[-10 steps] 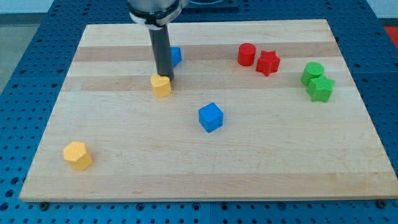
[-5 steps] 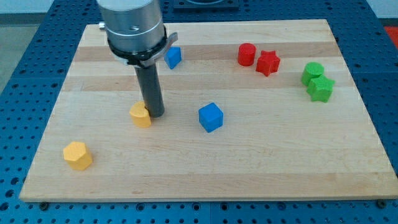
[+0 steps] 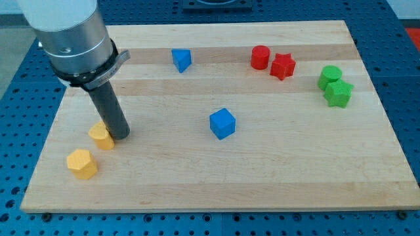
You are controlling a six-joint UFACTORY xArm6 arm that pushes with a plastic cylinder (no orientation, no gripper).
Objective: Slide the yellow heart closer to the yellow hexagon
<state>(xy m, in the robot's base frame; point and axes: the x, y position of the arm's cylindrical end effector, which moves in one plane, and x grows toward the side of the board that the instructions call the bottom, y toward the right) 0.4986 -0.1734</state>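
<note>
Far over at the view's left, near the bottom corner of the pale wooden board [image 3: 275, 177], sits the small yellow hexagon block [image 3: 82, 164]. Just up and to its right is the small yellow heart block [image 3: 101, 136], close beside the hexagon though a narrow strip of board appears to lie between them; I would not swear they are apart at the base. The arm's dark rod comes down right against the heart's right-hand side, and my tip [image 3: 121, 137] seems to be touching it or very nearly so, on the side away from the hexagon. There is no claw on this arm to be released or clenched; it ends in the bare rod only.

Judging by how they lie, the job looks almost finished: the heart is already near its target, and at most a short nudge down and to the left would close the gap.

Moving rightwards, the rest is well apart from all this: a blue wedge-like block [image 3: 182, 59] near the top, a blue cube [image 3: 222, 123] about mid-board, a red cylinder [image 3: 260, 57] touching or just beside a red star [image 3: 283, 66], and at the far right a green cylinder [image 3: 330, 76] against a green star-shaped block [image 3: 339, 94].
</note>
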